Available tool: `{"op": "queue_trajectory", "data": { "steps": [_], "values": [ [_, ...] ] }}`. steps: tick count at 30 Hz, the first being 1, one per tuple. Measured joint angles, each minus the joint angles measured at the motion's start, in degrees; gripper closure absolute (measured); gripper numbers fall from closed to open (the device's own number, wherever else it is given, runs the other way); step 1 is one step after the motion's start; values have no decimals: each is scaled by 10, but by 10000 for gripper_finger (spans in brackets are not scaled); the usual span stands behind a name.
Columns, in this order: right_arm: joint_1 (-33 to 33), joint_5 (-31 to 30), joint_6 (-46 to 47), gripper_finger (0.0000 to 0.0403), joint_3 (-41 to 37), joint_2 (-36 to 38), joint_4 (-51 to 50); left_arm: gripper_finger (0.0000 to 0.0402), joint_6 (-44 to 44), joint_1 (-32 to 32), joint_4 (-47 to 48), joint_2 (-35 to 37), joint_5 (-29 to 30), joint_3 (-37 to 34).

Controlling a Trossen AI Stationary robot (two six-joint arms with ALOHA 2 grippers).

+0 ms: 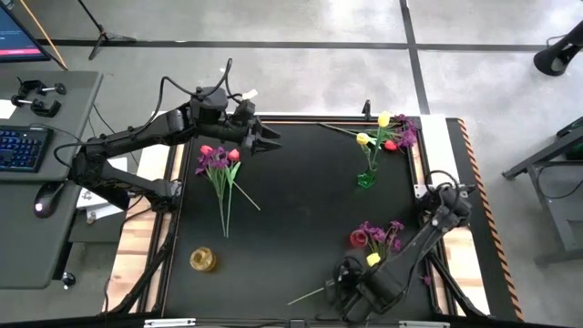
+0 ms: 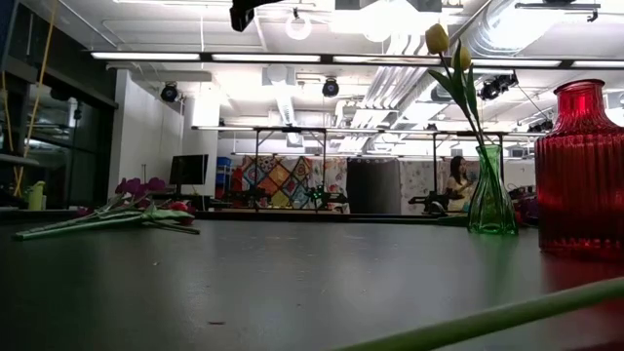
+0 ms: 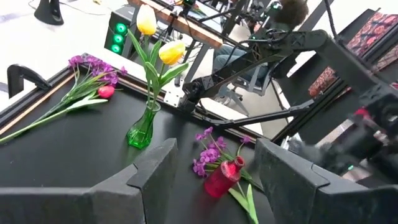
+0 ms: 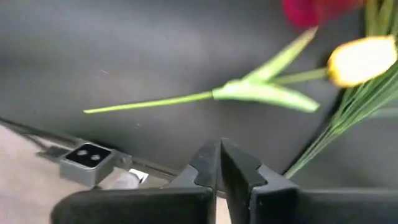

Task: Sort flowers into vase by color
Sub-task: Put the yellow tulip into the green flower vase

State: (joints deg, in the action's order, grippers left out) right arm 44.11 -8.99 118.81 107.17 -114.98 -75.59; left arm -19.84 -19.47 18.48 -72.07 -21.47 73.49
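My left gripper (image 1: pixel 265 138) (image 3: pixel 215 150) hangs open above the table's far left part, touching nothing. Below it a bunch of purple sprays and red tulips (image 1: pixel 219 164) (image 2: pixel 132 208) lies flat. A green glass vase (image 1: pixel 365 179) (image 3: pixel 141 131) (image 2: pixel 490 198) stands upright with two yellow tulips (image 1: pixel 373 129) (image 3: pixel 158 38) in it. A red vase (image 1: pixel 359 239) (image 2: pixel 581 166) stands near right, with purple sprays (image 1: pixel 384 235) beside it. A yellow tulip (image 1: pixel 373 260) (image 4: pixel 360 59) lies next to it, its stem (image 4: pixel 155 102) toward the near edge. My right gripper (image 1: pixel 339 281) (image 4: pixel 221 148) is shut just short of that stem.
Another bunch of purple sprays and a red tulip (image 1: pixel 401 137) (image 3: pixel 93 78) lies at the far right corner. An amber vase (image 1: pixel 202 260) stands near left. The table's middle (image 1: pixel 291 210) is bare black. A desk with keyboard (image 1: pixel 20 148) is left of the table.
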Motion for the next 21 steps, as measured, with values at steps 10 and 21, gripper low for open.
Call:
{"op": "queue_trajectory", "data": {
  "steps": [10, 21],
  "values": [
    [13, 40, 197, 256, -235, -1, 316, 197, 0, 0, 2, 0, 0, 0],
    [-39, 35, 196, 148, -272, -1, 416, 197, -26, 0, 2, 0, 0, 0]
  ]
}}
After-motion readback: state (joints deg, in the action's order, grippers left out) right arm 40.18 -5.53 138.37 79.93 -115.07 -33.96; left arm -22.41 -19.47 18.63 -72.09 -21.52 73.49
